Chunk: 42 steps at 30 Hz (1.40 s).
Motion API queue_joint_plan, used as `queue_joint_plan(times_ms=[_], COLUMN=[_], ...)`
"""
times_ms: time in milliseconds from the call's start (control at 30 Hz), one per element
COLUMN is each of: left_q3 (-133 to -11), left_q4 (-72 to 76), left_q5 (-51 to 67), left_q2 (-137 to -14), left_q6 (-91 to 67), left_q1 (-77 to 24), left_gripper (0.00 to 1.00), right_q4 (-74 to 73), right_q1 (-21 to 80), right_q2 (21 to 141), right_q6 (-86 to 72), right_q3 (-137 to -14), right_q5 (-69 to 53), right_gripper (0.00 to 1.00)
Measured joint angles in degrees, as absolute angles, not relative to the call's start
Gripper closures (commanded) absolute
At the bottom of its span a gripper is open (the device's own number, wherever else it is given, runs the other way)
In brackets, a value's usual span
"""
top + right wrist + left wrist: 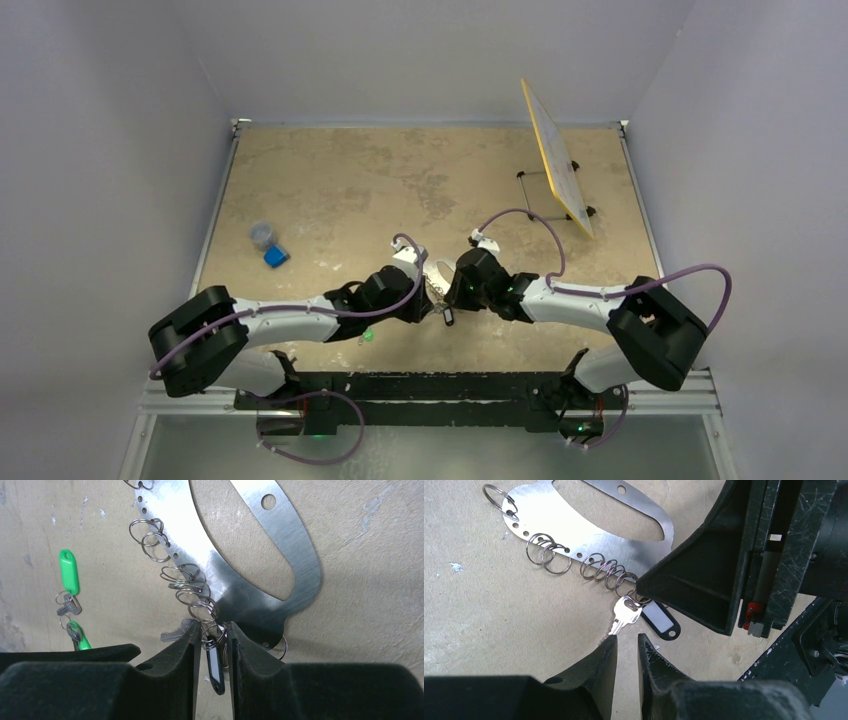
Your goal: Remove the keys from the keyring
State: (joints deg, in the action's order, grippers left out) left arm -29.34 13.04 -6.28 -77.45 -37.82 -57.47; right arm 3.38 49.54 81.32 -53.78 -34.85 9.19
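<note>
- The keyring (574,525), a flat oval steel plate with a large cut-out, lies flat on the table (330,180) between the two arm tips, at mid-table.
- A row of wire split rings (606,572) hangs through holes along one edge of the plate.
- The silver key (625,616) and the black tag (659,622), which has a white label, both hang from the end split ring (636,599). They lie on the table just beside the plate.
- Right gripper (214,630): the jaws are narrow and closing around the end split ring, not yet gripping it. The black tag hangs in the gap between the fingers.
- Left gripper (626,642): the jaws are narrow but parted, with nothing between them. The key's blade tip lies at the tip of one finger (610,647); contact cannot be confirmed.
- A separate bunch with green tags (68,572) lies on the table, apart from the plate.
- A blue block (276,256) and a small cup (262,235) sit at the left; a yellow board (558,160) stands on its holder at the far right.
</note>
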Motion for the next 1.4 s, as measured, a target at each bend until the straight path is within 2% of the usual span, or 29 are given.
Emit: queue_joint_plan(times_ms=[333,600,1200,1300,1400], left_q3=[-29.89,-30.24,-31.09,-31.27,-31.40], left_q4=[14.11,14.20,14.31,14.35,14.66], left_q5=[-6.44,-6.59,-9.50,-10.79,-11.70], left_q2=[-79.05,-79.92,-81.34,-81.80,-81.82], left_q6=[-37.39,-36.51,-35.62,-35.24,-34.81], left_q1=[-57.91,-58.06,-58.30,-58.30,-58.30], left_gripper=[0.80,0.80,0.80,0.77,0.69], right_q4=[3.36,3.20,2.17,1.65,1.54], right_q1=[49.47,49.01,45.74,45.74,45.74], right_q2=[81.32,81.73,84.42,83.94,83.66], right_q6=[-52.34,-48.84,-37.50,-37.45,-37.45], right_q3=[-34.85,-35.86,-43.66,-43.70,-43.72], right_q5=[7.86,8.16,5.26,4.93,4.93], right_gripper=[0.92,0.98,1.00,1.00,1.00])
